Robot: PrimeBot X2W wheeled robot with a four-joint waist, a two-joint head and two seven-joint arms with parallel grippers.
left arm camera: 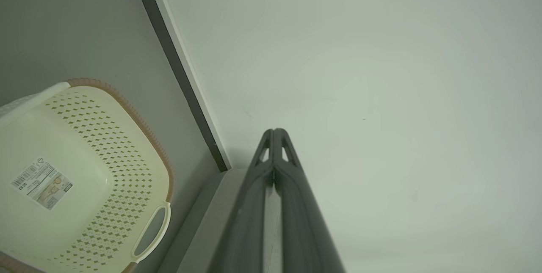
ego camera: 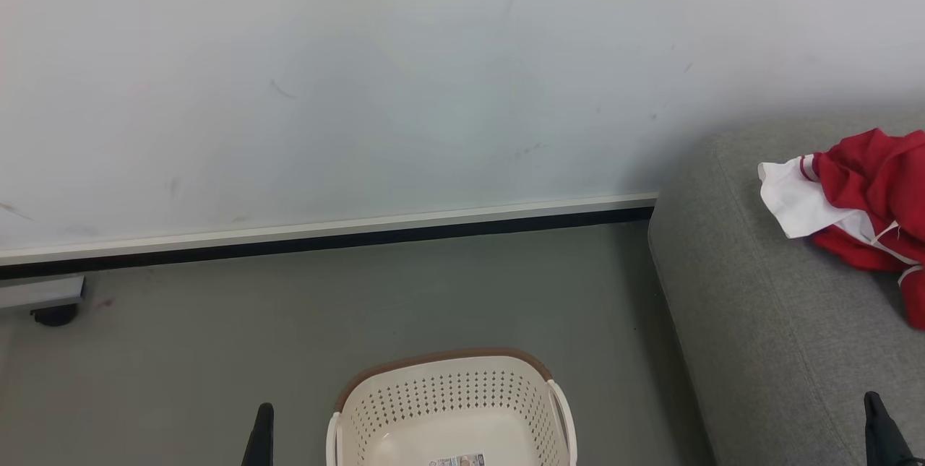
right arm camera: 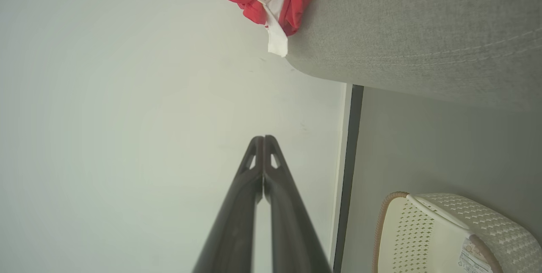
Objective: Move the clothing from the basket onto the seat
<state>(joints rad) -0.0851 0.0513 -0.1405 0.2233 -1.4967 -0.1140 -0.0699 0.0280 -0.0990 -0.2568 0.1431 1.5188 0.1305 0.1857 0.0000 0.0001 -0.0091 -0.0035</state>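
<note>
Holding the left tool (left arm camera: pixel 274 133) with its two dark fingers (left arm camera: pixel 296 197) pressed flat together, gripping nothing, tips pointing toward the pale wall (ego camera: pixel 361 90). Holding the right tool (right arm camera: pixel 263 139) the same way, narrowed to a full close and carrying nothing, showing over the near part of the seat (ego camera: pixel 759 321) at the right.

Viewing the clothing (ego camera: pixel 867 191) lying crumpled on the far right part of the seat, close to the wall, with red folds bunched up, a white panel spreading out toward the left and thin white stripes showing.

Viewing the basket (ego camera: pixel 448 386) standing upright on the grey floor (ego camera: pixel 253 321), between the two tools and just left of the seat, well apart from the clothing, exposing its cream bottom with the label sticker (left arm camera: pixel 41 183). Noting the brown rim band (ego camera: pixel 441 356) curving round its far edge and the white handles (ego camera: pixel 564 408) at both sides.

Noting a white and black baseboard (ego camera: pixel 325 235) running along the foot of the wall and ending at the seat, and a small black caster (ego camera: pixel 54 316) sitting on the floor at the far left.
</note>
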